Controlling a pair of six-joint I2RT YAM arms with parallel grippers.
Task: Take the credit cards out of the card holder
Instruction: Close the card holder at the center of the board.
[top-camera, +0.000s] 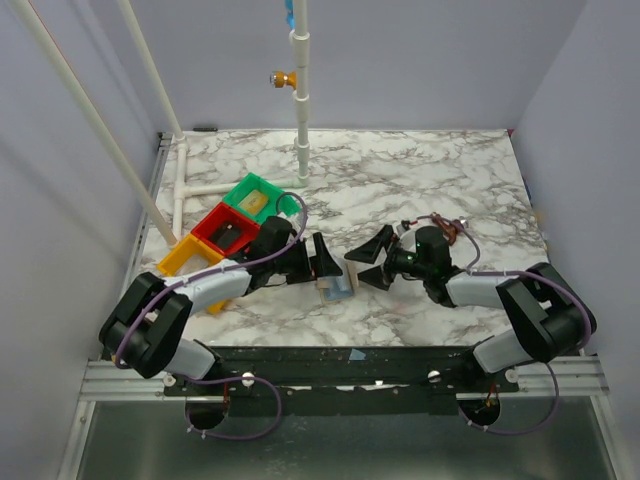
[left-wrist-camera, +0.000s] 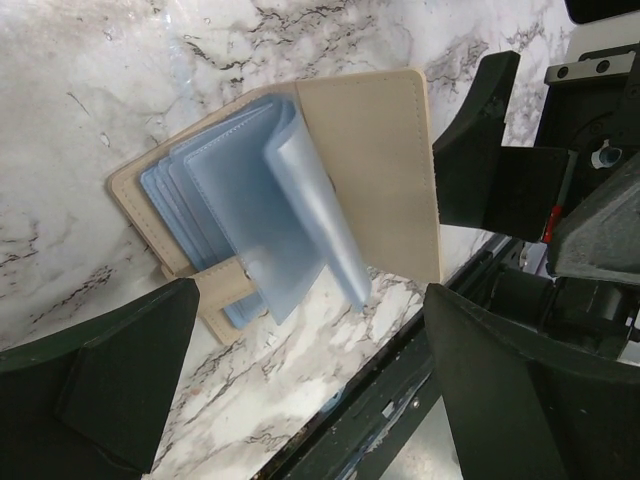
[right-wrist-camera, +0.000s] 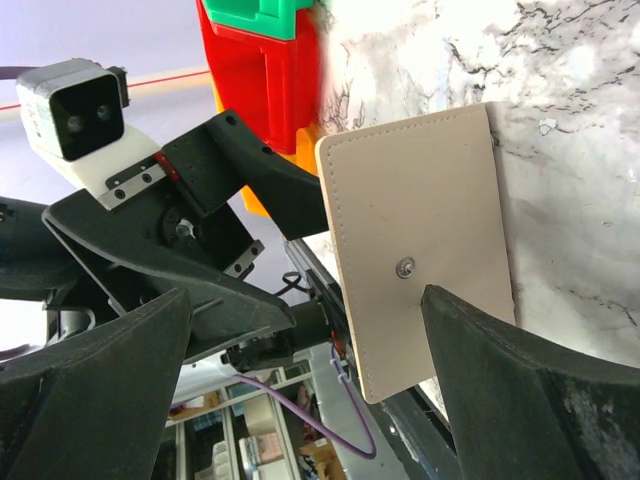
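Note:
The card holder (top-camera: 338, 283) lies open on the marble table between my two grippers. In the left wrist view its tan cover (left-wrist-camera: 372, 170) stands up and several grey-blue clear sleeves (left-wrist-camera: 250, 200) fan out. The right wrist view shows the cover's outer side (right-wrist-camera: 420, 230) with its small stud. No credit cards show outside it; I cannot tell what the sleeves hold. My left gripper (top-camera: 325, 262) (left-wrist-camera: 310, 300) is open, just left of the holder. My right gripper (top-camera: 368, 258) (right-wrist-camera: 305, 292) is open, facing the raised cover, one finger (right-wrist-camera: 500, 380) close against it.
Green (top-camera: 255, 195), red (top-camera: 228, 228) and orange (top-camera: 190, 257) plastic trays stand in a row behind the left arm. A white pipe post (top-camera: 301, 110) rises at the back. The table's near edge and black rail (top-camera: 350, 352) lie just below the holder.

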